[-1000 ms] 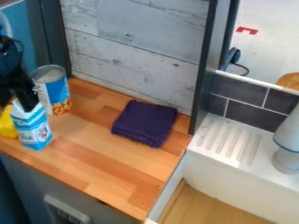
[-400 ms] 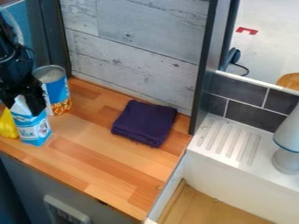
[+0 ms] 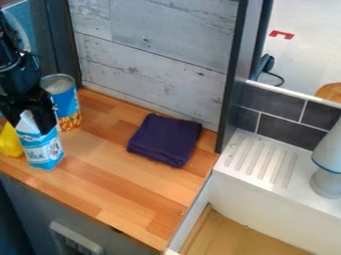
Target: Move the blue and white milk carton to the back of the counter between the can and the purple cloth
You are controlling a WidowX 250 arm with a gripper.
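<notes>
- While the gripper (image 3: 28,118) pinched the milk carton (image 3: 45,152) by its top, so high a hold risked tilting.
- Blue can (image 3: 66,103) stood close on the far side; drift risked toppling it.

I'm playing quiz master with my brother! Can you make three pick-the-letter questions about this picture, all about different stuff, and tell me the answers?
1. Where is the black gripper?
A) Over the sink
B) At the top of the milk carton
C) Down on the floor

2. What colour is the folded cloth?
A) Bright yellow
B) Red
C) Dark purple

3. How is the can placed?
A) Standing upright
B) Lying on its side
C) Hanging in the air

Answers:
1: B, because the carton's top reaches up to the gripper.
2: C, because the cloth on the wooden counter is dark purple all over.
3: A, because its round rim faces up and its base is on the counter.
</notes>
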